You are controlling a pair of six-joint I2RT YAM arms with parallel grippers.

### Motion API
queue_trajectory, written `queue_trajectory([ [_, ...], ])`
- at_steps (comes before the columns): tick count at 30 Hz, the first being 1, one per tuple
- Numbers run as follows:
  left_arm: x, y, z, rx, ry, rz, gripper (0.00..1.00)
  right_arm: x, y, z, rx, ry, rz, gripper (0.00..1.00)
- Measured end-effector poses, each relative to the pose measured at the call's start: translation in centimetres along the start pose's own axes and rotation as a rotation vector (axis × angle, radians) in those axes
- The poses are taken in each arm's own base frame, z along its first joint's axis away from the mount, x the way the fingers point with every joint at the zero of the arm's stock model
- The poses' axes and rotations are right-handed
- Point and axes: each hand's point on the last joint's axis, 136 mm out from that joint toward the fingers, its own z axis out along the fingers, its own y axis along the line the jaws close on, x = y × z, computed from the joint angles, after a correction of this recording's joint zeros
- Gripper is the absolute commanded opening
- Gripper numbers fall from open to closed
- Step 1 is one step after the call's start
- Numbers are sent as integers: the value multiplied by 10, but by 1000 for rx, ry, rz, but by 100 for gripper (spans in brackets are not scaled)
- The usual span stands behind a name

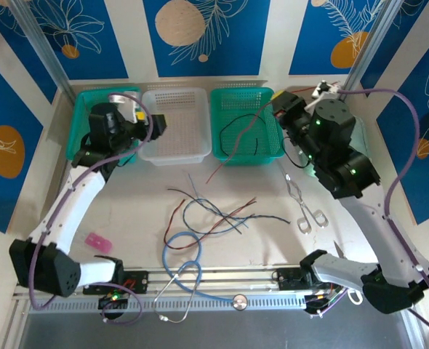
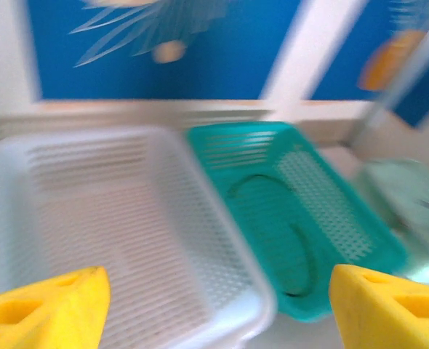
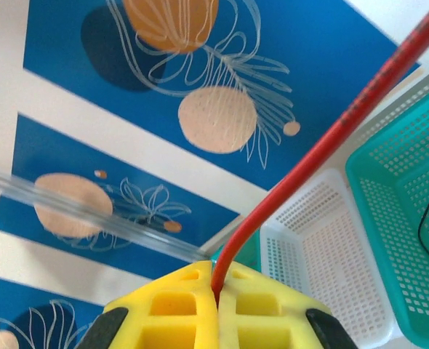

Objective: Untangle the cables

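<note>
The task looks partly done. One thin black cable (image 1: 238, 138) lies alone in the teal plastic mesh basket (image 1: 269, 156) at the far right, apart from the others; the left wrist view shows it there too (image 2: 291, 251), curled on the basket floor.

The right gripper (image 1: 278, 113) is over that basket's far right corner, its yellow fingers (image 3: 265, 309) pressed together on a thin red wire (image 3: 323, 145). From above, the wire (image 1: 213, 177) slants down across the basket and over its near rim to the table (image 1: 127, 196), so I judge it lifted out but not yet put away.

The left gripper (image 1: 150, 122) hovers at the far left by the white plastic mesh basket (image 1: 174, 154); its fingers (image 2: 47, 305) are spread wide and hold nothing.

What remains is the loose heap of thin red, black and blue-grey wires (image 1: 214, 211) at the table's middle, crossing one another. Just nearer lies a thick light-blue stethoscope tube (image 1: 179, 251); it is no part of the job.
</note>
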Motion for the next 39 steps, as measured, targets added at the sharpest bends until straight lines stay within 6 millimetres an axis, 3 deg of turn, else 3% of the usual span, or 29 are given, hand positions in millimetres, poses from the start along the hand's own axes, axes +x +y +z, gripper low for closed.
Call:
queue_trajectory([
  [4,-2,-67,-7,244,-16,124,78,24,10,17,-27,82,-33,0],
  [7,7,-103,-9,385,-1,183,79,40,15,25,-41,134,-45,0],
  [15,43,-174,-6,639,59,278,78,66,28,28,-85,227,-74,0],
  [19,60,-186,3,684,107,277,76,74,35,24,-110,258,-82,0],
  [21,66,-187,8,689,123,276,69,78,37,23,-119,272,-83,0],
  [22,66,-186,10,688,127,276,63,79,38,22,-123,277,-84,0],
  [27,61,-190,14,696,119,273,7,81,39,21,-129,285,-92,0],
  [28,60,-190,14,696,116,272,0,81,39,21,-129,284,-95,0],
  [31,58,-190,15,688,109,268,0,80,40,19,-134,281,-105,2],
  [37,56,-186,18,654,105,257,0,73,39,9,-146,257,-127,56],
  [39,54,-179,21,618,111,245,0,69,37,4,-149,244,-138,66],
])
